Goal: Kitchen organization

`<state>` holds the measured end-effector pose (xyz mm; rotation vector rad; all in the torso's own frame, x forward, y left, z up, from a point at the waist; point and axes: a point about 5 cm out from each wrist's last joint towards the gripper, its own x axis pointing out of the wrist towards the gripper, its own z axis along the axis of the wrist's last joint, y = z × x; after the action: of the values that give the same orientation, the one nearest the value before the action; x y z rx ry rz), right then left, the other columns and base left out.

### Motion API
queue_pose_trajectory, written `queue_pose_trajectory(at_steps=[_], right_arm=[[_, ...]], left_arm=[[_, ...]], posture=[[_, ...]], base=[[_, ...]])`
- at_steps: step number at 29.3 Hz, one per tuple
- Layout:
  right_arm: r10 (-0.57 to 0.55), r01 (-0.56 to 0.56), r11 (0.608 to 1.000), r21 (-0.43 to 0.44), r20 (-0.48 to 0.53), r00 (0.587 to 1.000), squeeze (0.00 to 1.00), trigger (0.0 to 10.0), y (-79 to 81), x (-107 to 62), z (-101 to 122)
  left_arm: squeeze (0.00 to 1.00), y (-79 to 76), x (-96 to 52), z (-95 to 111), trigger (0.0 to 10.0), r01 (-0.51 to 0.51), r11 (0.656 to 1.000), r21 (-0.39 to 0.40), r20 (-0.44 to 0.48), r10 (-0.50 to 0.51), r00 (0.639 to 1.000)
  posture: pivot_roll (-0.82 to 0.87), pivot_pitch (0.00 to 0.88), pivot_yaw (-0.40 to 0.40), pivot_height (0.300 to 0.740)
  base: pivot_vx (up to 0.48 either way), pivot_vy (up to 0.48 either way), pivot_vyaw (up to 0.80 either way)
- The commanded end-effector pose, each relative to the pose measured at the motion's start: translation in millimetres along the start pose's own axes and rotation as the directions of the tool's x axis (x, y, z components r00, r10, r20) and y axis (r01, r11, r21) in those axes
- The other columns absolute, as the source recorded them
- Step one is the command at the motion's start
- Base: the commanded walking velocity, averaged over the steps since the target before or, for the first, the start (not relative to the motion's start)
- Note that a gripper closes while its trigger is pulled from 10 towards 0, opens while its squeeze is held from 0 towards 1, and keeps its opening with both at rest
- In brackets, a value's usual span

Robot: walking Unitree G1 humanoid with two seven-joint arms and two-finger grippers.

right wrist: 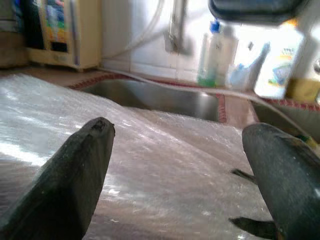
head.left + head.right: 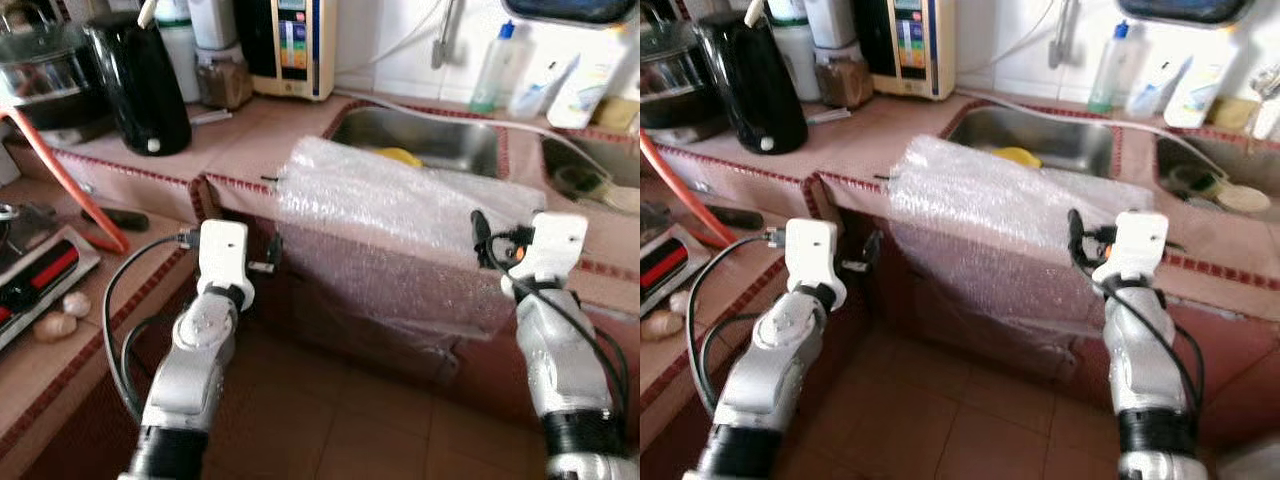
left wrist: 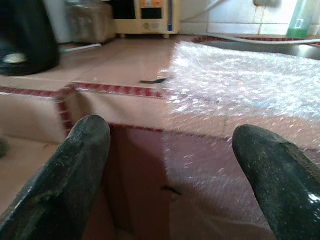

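A sheet of bubble wrap (image 2: 400, 215) is draped over the counter edge (image 2: 235, 185) in front of the sink (image 2: 430, 135) and hangs down the cabinet face. The left gripper (image 3: 170, 165) has its jaws spread wide, the sheet's near edge lying ahead of them and toward one finger. The right gripper (image 1: 177, 170) is also wide apart, with the wrap spread just ahead between its fingers, untouched.
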<state>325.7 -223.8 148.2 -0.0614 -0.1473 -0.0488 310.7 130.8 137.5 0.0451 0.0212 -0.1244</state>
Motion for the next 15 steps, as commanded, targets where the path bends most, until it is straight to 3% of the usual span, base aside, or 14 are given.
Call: queue_pose_trajectory(at_steps=[1, 10, 15], right_arm=[[0.005, -0.005, 1.000, -0.005, 0.013, 1.000, 0.00, 10.0, -0.2, 2.6, 4], [0.031, -0.031, 1.000, -0.002, 0.031, 0.999, 0.00, 10.0, 9.9, 6.2, 8], [0.027, -0.027, 1.000, -0.006, 0.021, 0.999, 0.00, 10.0, 8.3, 3.1, 5]], left_arm=[[0.00, 0.5, 0.7, 2, 10.0, -0.008, 1.000, -0.001, 0.005, 0.008, 1.000], [0.00, -5.5, 2.9, 1, 10.0, 0.020, 1.000, -0.006, 0.011, -0.020, 1.000], [0.00, -4.5, 2.2, 0, 10.0, 0.024, 1.000, -0.007, 0.018, -0.024, 1.000]], posture=[[0.02, 0.000, 0.004, 0.740], [0.00, 0.000, 0.013, 0.740], [0.00, 0.000, 0.015, 0.740]], base=[[-0.285, 0.000, 0.00], [-0.280, 0.000, 0.00], [0.000, 0.000, 0.00]])
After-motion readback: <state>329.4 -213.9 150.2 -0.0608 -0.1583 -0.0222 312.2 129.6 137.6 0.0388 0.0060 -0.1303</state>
